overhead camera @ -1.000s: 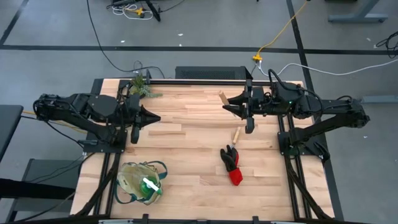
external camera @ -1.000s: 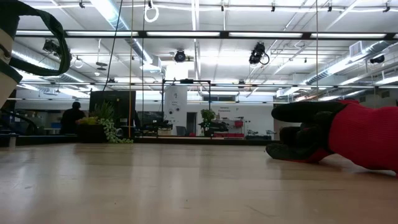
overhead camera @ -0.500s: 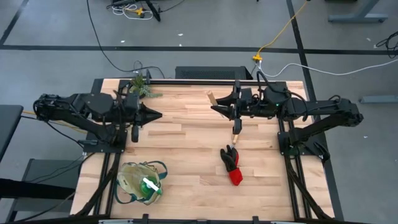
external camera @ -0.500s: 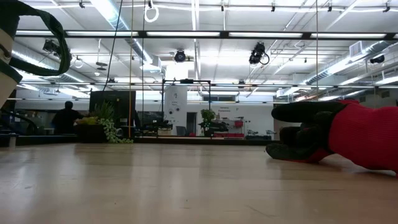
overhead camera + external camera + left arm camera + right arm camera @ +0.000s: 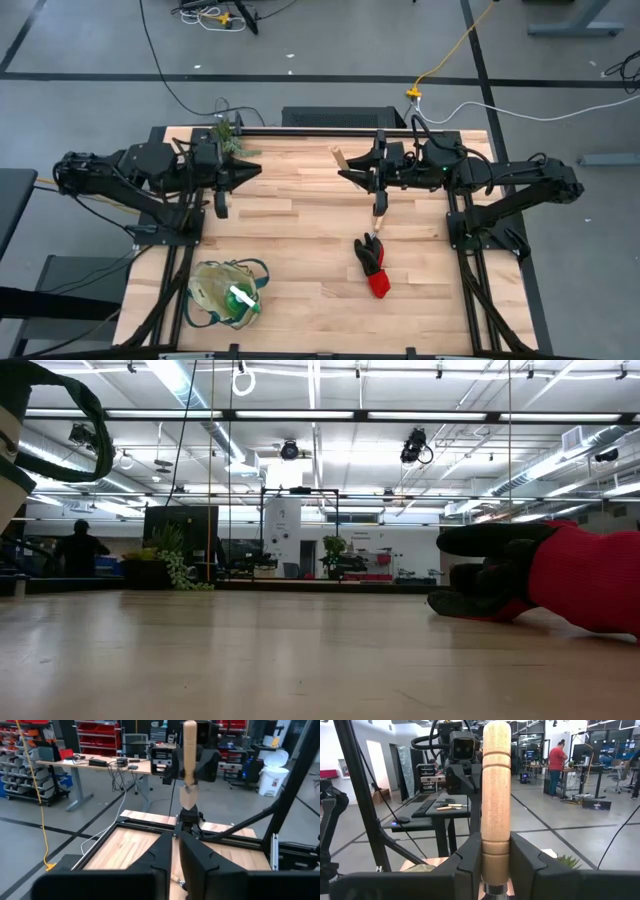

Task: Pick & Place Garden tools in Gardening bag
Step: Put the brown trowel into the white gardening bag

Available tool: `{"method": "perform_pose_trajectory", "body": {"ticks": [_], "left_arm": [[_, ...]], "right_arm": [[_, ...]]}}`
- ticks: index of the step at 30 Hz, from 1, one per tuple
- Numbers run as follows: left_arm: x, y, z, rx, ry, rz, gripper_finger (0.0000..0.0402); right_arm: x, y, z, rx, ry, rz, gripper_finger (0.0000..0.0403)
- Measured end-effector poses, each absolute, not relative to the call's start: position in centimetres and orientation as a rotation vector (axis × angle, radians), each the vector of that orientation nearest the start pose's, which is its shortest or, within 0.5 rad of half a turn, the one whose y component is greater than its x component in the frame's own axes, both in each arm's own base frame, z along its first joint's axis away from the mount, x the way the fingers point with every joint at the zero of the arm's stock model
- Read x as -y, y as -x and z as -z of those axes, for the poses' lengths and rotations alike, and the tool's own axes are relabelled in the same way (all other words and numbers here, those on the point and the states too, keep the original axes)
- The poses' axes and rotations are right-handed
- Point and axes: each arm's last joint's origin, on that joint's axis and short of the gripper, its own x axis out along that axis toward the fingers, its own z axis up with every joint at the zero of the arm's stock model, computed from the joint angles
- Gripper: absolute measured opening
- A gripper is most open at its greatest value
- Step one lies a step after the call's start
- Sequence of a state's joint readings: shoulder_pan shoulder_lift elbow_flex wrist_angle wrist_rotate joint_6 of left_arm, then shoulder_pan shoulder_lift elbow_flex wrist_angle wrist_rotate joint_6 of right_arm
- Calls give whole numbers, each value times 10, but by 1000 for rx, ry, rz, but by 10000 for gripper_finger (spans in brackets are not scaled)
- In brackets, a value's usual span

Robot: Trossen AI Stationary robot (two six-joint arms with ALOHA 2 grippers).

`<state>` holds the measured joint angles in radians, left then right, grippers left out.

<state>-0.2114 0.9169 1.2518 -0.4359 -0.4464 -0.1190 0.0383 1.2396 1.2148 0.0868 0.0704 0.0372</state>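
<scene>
My right gripper (image 5: 352, 172) stands high over the table's far middle, pointing level toward the left, shut on a wooden-handled tool (image 5: 496, 785) that is upright. My left gripper (image 5: 256, 172) faces it from the far left, shut on nothing, its fingers (image 5: 165, 855) close together. A second wooden-handled tool (image 5: 380, 213) lies flat on the table beside the black-and-red glove bundle (image 5: 372, 265). The gardening bag (image 5: 228, 295) sits slumped at the near left with a green and white item (image 5: 240, 298) in it. My right gripper pinches the tool's wooden handle at its lower end (image 5: 496, 851), just above the metal collar, between its two fingers (image 5: 470, 862). The fingers come level from the table's right and lie across the handle. The tool stands upright, rounded handle end up, lifted clear of the table.
A small green potted plant (image 5: 228, 138) stands at the far left edge, close behind my left gripper. The glove bundle (image 5: 540, 575) fills the right of the low view. Bare wood lies between the bag and the glove. A person stands far off in the room.
My right gripper has carried the upright tool toward the table's left edge, then held still. My left gripper has tipped and swung a little toward the far edge. The tool on the table, the glove bundle and the bag have stayed put.
</scene>
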Motion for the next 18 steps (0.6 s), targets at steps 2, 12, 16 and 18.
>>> {"method": "perform_pose_trajectory", "body": {"ticks": [2,12,16,18], "left_arm": [[21,-164,-442,-74,89,-245,59],[19,-165,-444,-52,104,-222,171],[20,-165,-444,-47,109,-202,201],[20,-165,-445,-41,111,-197,207]], "right_arm": [[-9,-277,-413,62,-41,31,79],[-8,-277,-413,63,-47,31,79],[-8,-277,-413,63,-47,31,79],[-8,-277,-413,63,-47,31,79]]}}
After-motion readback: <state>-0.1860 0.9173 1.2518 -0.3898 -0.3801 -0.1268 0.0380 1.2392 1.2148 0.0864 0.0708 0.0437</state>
